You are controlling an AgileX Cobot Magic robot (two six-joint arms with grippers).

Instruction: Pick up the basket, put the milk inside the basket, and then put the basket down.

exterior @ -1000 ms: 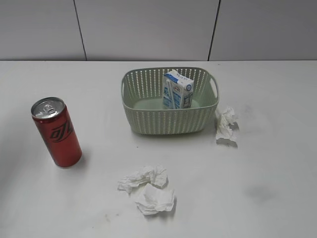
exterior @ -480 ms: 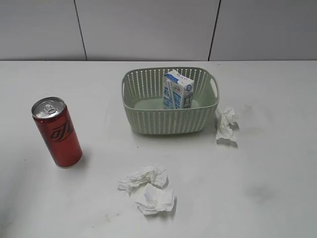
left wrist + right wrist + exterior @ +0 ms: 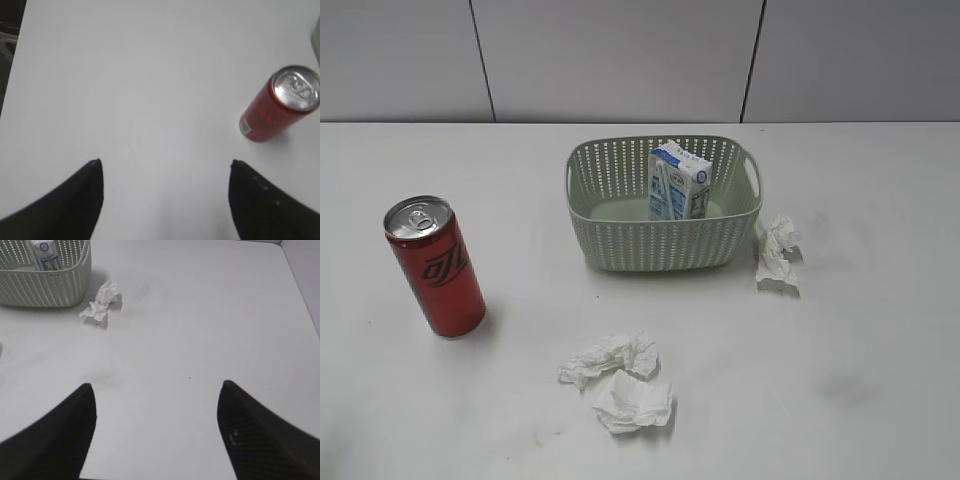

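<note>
The pale sage-green plastic basket, rounded-rectangular with perforated woven-look walls and a cut-out handle at each end, sits flat on the white table toward the far middle, and the small blue-and-white gable-top milk carton stands upright inside it, near the back wall. By the look of it the task is finished, with the milk inside and the basket set down. All that seems left is to keep both arms well away from the basket, so nothing nudges it or tips the carton. The left pincer hangs over bare table with its dark fingers spread wide apart and nothing between them. The right pincer is likewise spread and empty, well apart from the basket, which shows in the upper left corner of its wrist view. A tall red soda can stands alone to the left. It carries dark lettering down its side that I cannot read with certainty. The carton shows a small round blue logo and fine print, too small to make out. One crumpled white tissue lies just beside the basket's right end, and two more crumpled white tissues lie nearer the front.
</note>
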